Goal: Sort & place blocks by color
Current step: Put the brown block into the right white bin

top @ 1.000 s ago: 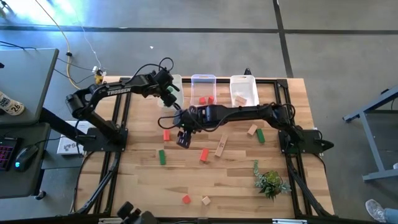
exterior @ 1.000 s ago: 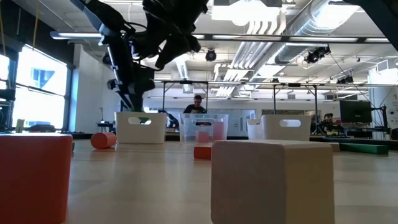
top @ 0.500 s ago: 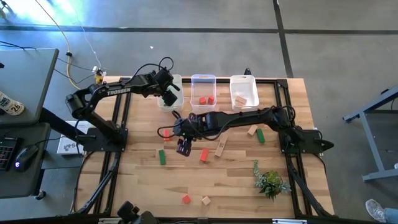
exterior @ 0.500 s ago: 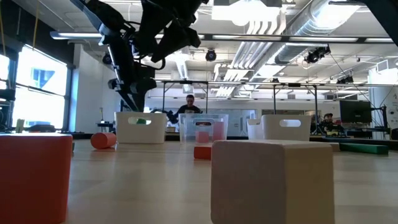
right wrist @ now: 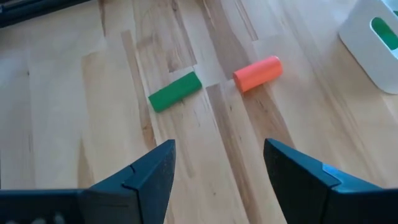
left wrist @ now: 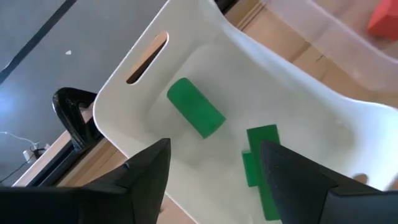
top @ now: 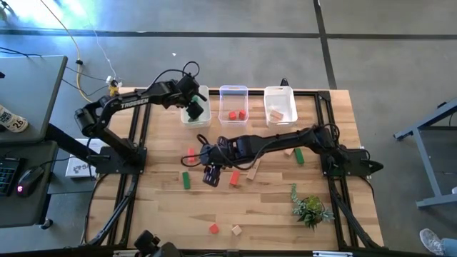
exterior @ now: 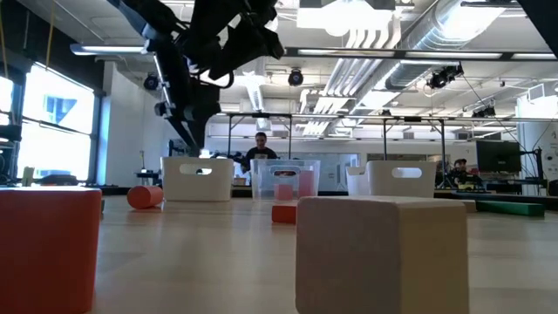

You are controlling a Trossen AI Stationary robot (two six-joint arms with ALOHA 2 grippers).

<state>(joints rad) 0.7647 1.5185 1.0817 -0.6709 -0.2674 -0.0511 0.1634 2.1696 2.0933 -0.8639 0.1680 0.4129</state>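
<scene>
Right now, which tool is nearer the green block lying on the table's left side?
Right. The right tool hangs open just beside the green block; the left tool is open over the white bin at the table's far edge.

The high view looks straight down on the whole table (top: 164,207); the low view looks level across it (both show the white bin (exterior: 197,179)).

A robotics lab in an open industrial hall. Exposed silver ducts (exterior: 410,39) and strip lights (exterior: 349,22) run across the bare ceiling, and the floor (top: 235,18) is polished concrete. A person (exterior: 260,146) sits at a distant workstation, and a side desk carries a computer mouse (top: 19,189) beside the wooden counter (top: 271,214).
</scene>
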